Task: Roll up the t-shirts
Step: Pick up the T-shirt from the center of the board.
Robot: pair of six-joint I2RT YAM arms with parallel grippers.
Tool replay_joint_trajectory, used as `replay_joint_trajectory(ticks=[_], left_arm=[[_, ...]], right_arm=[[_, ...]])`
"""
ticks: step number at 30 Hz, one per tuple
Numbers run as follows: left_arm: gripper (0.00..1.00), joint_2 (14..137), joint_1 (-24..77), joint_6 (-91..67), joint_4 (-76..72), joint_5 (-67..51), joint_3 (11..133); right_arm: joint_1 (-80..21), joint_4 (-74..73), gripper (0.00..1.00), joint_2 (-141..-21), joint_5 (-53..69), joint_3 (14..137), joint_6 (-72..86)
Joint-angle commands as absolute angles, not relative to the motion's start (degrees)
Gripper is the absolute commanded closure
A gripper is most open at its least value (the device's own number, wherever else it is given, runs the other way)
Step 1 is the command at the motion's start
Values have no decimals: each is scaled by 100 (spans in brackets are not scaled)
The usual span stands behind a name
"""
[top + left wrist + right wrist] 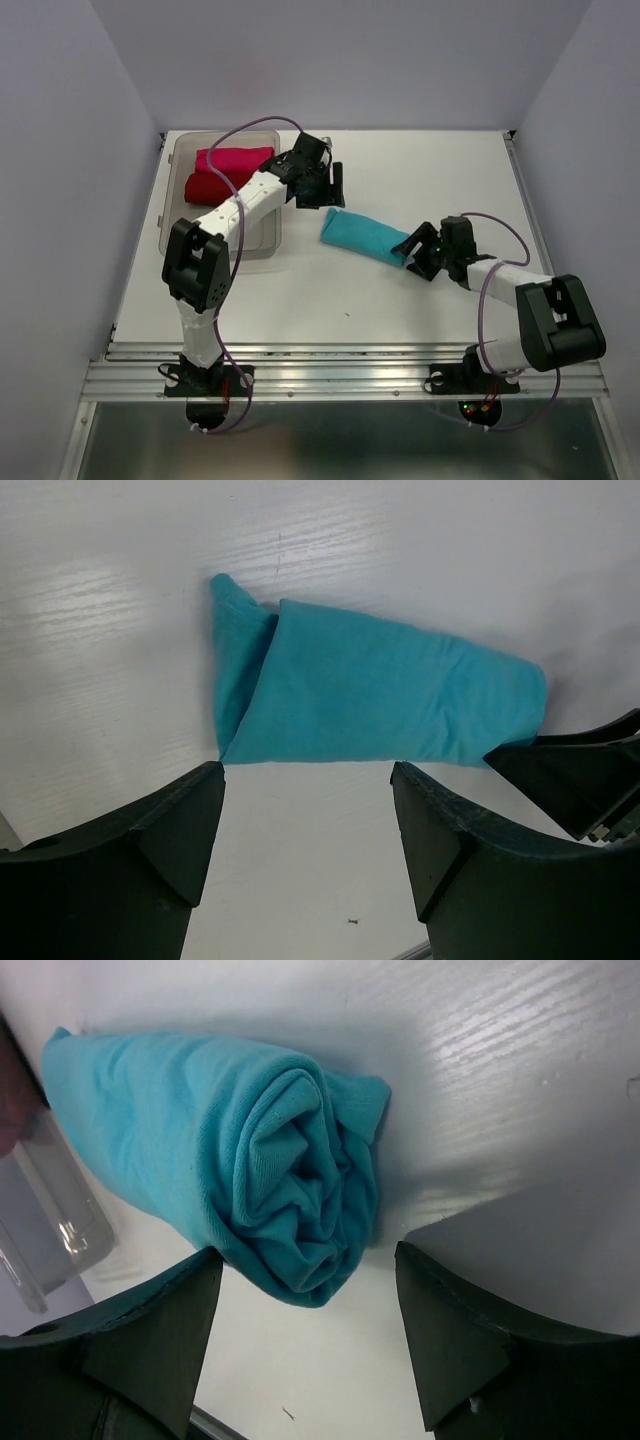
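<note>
We see the turquoise t-shirt (pixel 365 237) lying rolled into a stubby cylinder on the white table (pixel 420 170), slanting between the two arms, just right of the clear tub (pixel 265 240). At the end facing the right arm its layers coil in a spiral of soft folds. The other end is flatter, with one corner of cloth poking out. The right gripper (pixel 308 1260) stands wide open with the spiral end between its fingertips (nothing clamped). The left gripper (pixel 308 780) is equally wide and holds nothing, hovering over the roll's flatter end. In the tub lie the dark red t-shirt (pixel 210 187) and the pink t-shirt (pixel 235 160), both bundled up.
</note>
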State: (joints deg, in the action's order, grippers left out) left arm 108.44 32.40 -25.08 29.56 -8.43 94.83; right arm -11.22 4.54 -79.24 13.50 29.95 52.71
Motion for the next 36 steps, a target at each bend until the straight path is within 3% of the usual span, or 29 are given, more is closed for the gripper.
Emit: replay_joint_trajectory(ticks=[1, 8, 13, 15, 25, 31, 36], left_arm=[[21, 10644, 3243, -2531, 2865, -896, 9431], [21, 10687, 3243, -2514, 2848, -940, 9308], [21, 10714, 3243, -2487, 2856, -958, 9290], [21, 10749, 3243, -2487, 2856, -1002, 9307], [22, 10740, 3243, -2470, 2856, -1020, 9264], [22, 10793, 3243, -2505, 2839, -1046, 9185], [22, 10837, 3243, -2549, 2751, -1142, 9150]], right_arm=[[-1107, 967, 25, -8165, 959, 2918, 5432], [-1107, 1151, 26, -8402, 694, 2944, 5406], [-1107, 1336, 9, -8026, 1090, 2900, 5098], [-1107, 1318, 6, -7919, 1125, 2935, 4914], [-1055, 1160, 6, -8646, 1160, 3348, 4518], [-1055, 1468, 13, -9035, 1204, 3401, 4579], [-1055, 1565, 37, -9219, 1090, 3445, 4658]])
